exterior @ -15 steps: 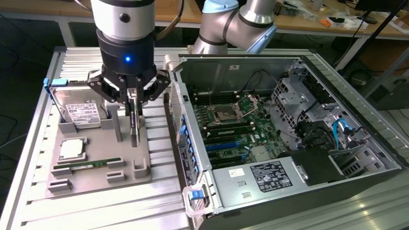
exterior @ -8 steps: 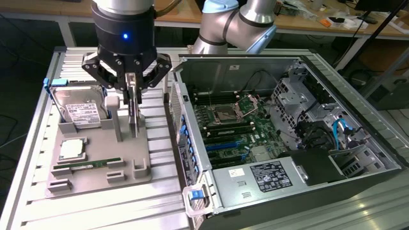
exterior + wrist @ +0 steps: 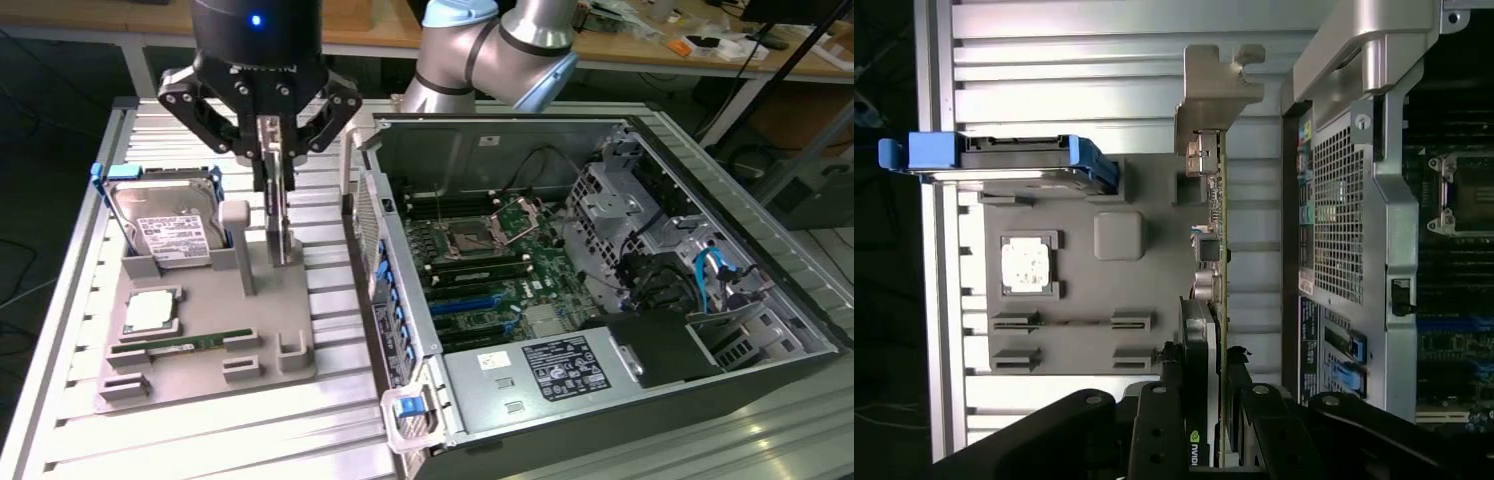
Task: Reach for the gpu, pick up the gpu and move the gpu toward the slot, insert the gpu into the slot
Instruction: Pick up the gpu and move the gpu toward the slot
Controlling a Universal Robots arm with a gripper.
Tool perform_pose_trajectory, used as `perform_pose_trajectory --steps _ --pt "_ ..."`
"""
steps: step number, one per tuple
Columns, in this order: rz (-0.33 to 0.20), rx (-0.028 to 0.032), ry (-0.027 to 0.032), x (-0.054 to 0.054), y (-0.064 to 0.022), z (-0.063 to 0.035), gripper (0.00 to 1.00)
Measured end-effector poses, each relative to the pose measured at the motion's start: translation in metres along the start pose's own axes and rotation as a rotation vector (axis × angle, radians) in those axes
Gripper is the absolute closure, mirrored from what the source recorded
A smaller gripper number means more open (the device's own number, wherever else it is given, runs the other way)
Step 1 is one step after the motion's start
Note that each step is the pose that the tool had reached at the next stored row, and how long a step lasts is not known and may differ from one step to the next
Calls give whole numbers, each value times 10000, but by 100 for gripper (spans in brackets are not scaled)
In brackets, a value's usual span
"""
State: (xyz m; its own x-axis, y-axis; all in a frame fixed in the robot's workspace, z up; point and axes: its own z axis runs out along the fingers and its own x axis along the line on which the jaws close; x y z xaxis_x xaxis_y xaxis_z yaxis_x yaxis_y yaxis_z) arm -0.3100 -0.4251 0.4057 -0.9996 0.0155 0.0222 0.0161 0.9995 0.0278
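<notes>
The gpu (image 3: 279,235) hangs on edge above the grey fixture plate (image 3: 200,380) on the exterior view's left, seen edge-on as a thin vertical card. My gripper (image 3: 275,160) hangs straight above it, its fingers shut on the card's upper part. In the wrist view the two black fingers (image 3: 1159,405) flank the gpu (image 3: 1209,230), whose black cooler sits between them and whose silver bracket (image 3: 1219,80) points away. The slot (image 3: 465,298) is a blue strip on the green motherboard inside the open computer case, to the exterior view's right of the card.
A hard drive (image 3: 167,225) in a blue-tabbed holder, a processor (image 3: 151,312) and a memory stick (image 3: 187,345) sit on the fixture plate. The case's metal side wall (image 3: 380,270) stands between the plate and the motherboard. The power supply (image 3: 534,375) fills the case's near corner.
</notes>
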Motion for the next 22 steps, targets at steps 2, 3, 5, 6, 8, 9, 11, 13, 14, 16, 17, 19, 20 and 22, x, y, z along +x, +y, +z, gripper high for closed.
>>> perform_pose_trajectory --steps 2,3,5,6,8,9,11,13,14,16,17,19,20,22 --pt "0 1 1 2 2 -78 73" --pt "0 1 1 3 4 -128 73" --pt "0 2 2 4 6 -205 73" --pt "0 2 2 5 7 -239 73" --pt "-4 2 2 -6 7 -262 73" --pt "-4 3 7 -40 7 -262 73" --pt "-3 5 30 -101 9 -265 73" --pt "-3 5 42 -148 10 -265 73" --pt "-3 5 48 -169 10 -266 73" --pt "-3 5 57 -207 11 -267 73" --pt "-4 5 61 -238 11 -267 73" --pt "-5 6 72 -308 12 -269 73" --pt "-6 6 74 -327 13 -270 73" --pt "-6 5 77 -367 13 -270 73"
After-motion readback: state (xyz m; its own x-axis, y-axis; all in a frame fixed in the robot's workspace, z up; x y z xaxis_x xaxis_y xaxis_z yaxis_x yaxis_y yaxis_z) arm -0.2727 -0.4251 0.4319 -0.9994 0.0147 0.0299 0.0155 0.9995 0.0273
